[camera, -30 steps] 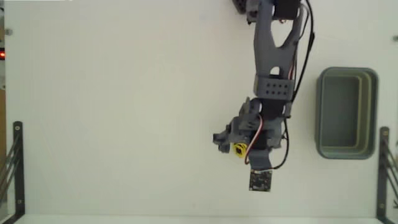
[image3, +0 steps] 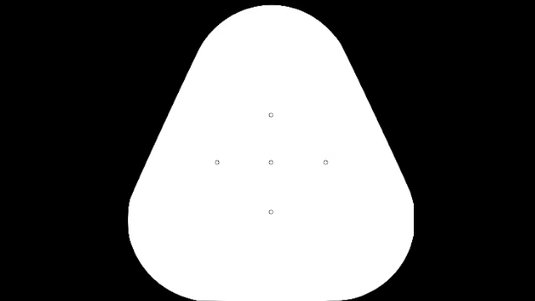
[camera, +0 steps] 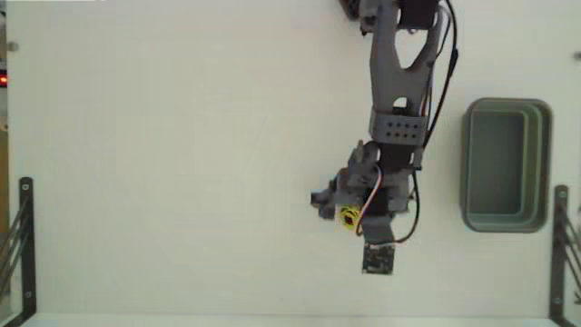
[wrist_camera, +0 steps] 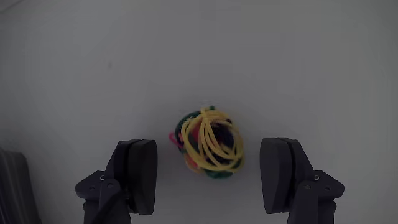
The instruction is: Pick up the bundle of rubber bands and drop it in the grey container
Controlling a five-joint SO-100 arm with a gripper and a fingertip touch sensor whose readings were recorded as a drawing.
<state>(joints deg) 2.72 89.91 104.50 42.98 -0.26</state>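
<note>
The bundle of rubber bands (wrist_camera: pixel 209 143) is a small yellow clump with green and orange-red bits, lying on the white table. In the wrist view it sits between the two dark fingers, touching neither. My gripper (wrist_camera: pixel 210 174) is open around it, one finger (wrist_camera: pixel 138 174) on the left and the other on the right. In the fixed view the bundle (camera: pixel 347 217) shows as a yellow spot under the arm's head, with the gripper (camera: pixel 349 218) over it. The grey container (camera: pixel 506 165) stands empty to the right.
A small dark circuit board (camera: pixel 379 261) hangs at the arm's tip near the table's front. Black metal brackets (camera: pixel 23 245) stand at the left and right edges. The arm's grey body (camera: pixel 399 82) reaches down from the top of the fixed view.
The arm's head has hardly moved in the fixed view; the bundle stays on the table in the same spot.
</note>
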